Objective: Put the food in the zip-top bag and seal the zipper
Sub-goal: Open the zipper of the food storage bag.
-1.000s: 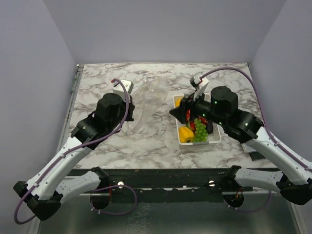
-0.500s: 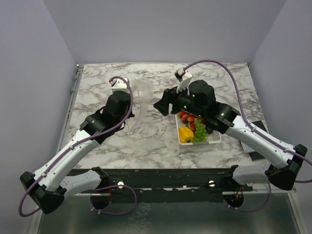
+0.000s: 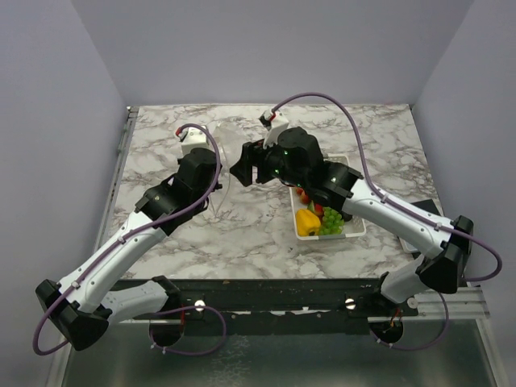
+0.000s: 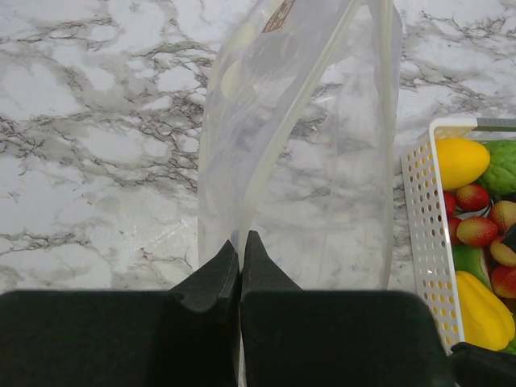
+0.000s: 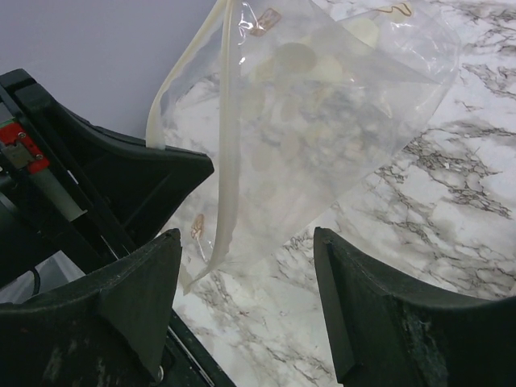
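The clear zip-top bag (image 4: 314, 137) stands raised off the marble, and my left gripper (image 4: 240, 243) is shut on the edge of its mouth. The whitish zipper (image 4: 310, 105) runs up along the bag's mouth. From the other side, my right gripper (image 5: 246, 274) is open, with the bag's (image 5: 322, 121) hanging corner and the zipper strip (image 5: 226, 137) just ahead of its fingers and nothing between them. In the top view the two grippers (image 3: 218, 181) (image 3: 240, 165) face each other across the bag (image 3: 229, 157). The food (image 3: 318, 216) lies in the white basket: yellow pepper (image 4: 484, 310), strawberries (image 4: 476, 230), green grapes (image 3: 331, 222).
The white slotted basket (image 4: 419, 210) sits on the table right of the bag, under my right forearm. A dark flat object (image 3: 427, 211) lies at the table's right edge. Purple walls close in the back and sides.
My right arm has swung left from over the basket to the bag, its gripper still open. The left gripper has shifted slightly away with the bag in its grip.
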You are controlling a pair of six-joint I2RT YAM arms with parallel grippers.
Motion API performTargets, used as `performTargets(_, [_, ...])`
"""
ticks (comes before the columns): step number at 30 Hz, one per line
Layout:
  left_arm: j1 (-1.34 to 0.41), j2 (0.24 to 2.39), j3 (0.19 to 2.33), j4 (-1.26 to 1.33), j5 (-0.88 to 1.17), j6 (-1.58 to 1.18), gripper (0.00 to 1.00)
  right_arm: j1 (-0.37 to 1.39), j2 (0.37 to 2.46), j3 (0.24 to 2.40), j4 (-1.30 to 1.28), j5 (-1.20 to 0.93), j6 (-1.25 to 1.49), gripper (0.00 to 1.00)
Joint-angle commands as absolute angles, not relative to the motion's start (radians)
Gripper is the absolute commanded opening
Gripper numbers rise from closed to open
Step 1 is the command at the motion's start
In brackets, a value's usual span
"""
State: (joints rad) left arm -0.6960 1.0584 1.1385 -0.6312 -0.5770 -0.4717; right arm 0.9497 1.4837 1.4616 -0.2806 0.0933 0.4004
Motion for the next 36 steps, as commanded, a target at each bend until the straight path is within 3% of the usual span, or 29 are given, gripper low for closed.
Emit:
performTargets(1, [-0.703,1.066,1.179,-0.640,-0.621,-0.492,0.00,0.978,1.543,1.523,-0.261,0.149,0.414,0.72])
performTargets(13, [-0.703,1.058,1.182,-0.638,-0.638,-0.514,0.00,0.999,1.663,1.590,-0.268,0.217,0.414,0.72])
performTargets(22, [-0.703,1.065,1.188,-0.640,-0.645,-0.495,0.00,1.009,1.718,1.614,-0.282,0.379,0.386,0.65])
performTargets(32, [-0.703,1.067,1.193,-0.656,-0.671,-0.471,0.00,1.009,1.715,1.550,-0.265,0.538,0.356,0.35])
performTargets(36, [-0.702,1.077,1.206,-0.671,-0.680,-0.457,0.00,1.009,1.726,1.541,-0.268,0.553,0.351,0.17])
